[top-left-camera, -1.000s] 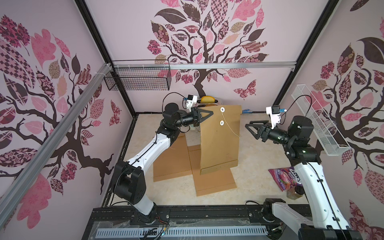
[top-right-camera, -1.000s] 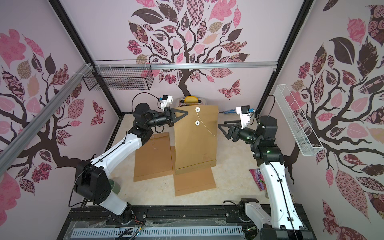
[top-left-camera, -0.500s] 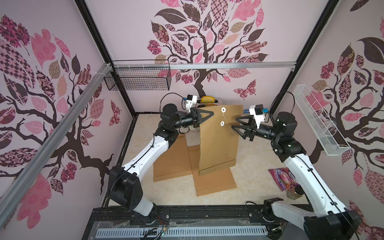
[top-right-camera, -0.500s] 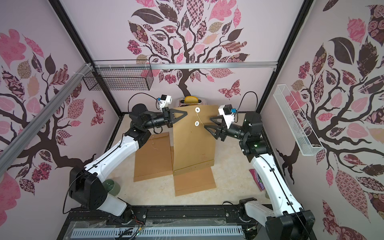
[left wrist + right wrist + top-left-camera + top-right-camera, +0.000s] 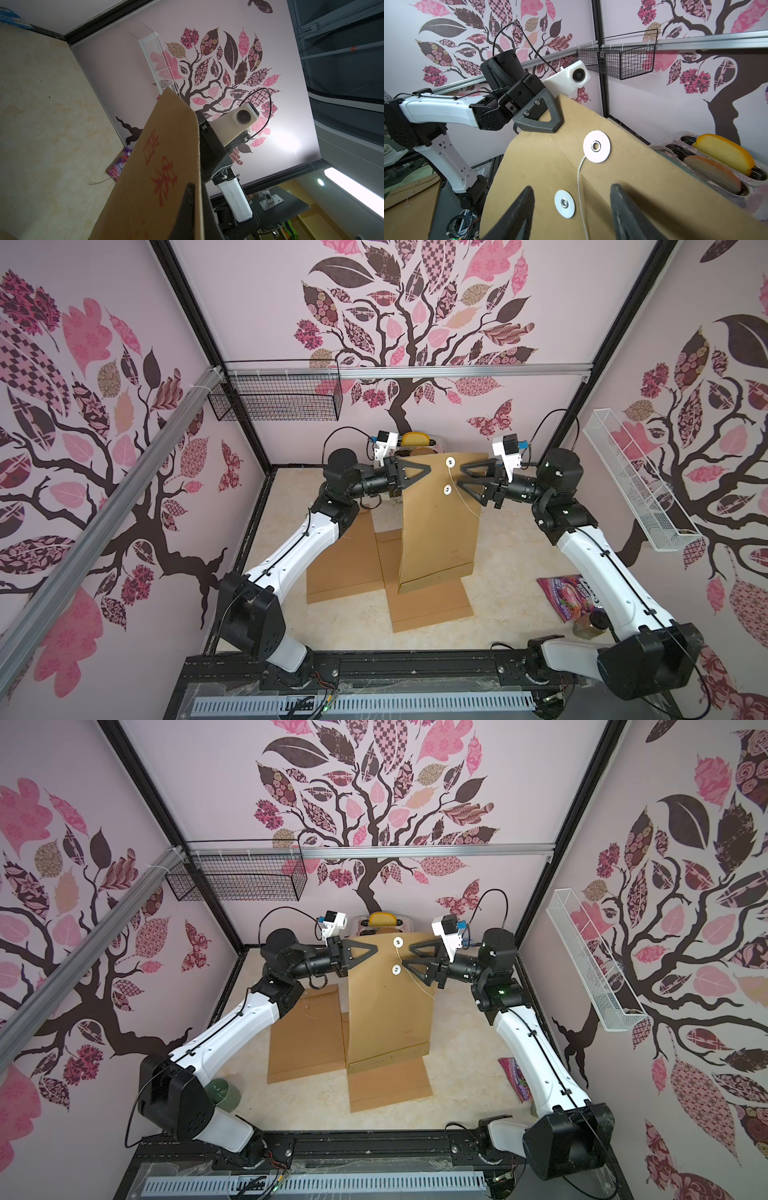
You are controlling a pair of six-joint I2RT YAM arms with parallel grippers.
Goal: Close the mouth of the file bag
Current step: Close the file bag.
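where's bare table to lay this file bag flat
Bare tabletop lies between the held file bag and the right arm, behind the snack pouch. Crowded: the centre and left, under two flat file bags, and the back by the toaster.

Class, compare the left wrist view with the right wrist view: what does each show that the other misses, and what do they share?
Only the left wrist view shows the red printed characters on the file bag and the pink snack packet on the table. Only the right wrist view shows the upper white disc, the lower white disc and the toaster with bread slices. Both show the brown file bag, pinched at its edge by the left gripper.
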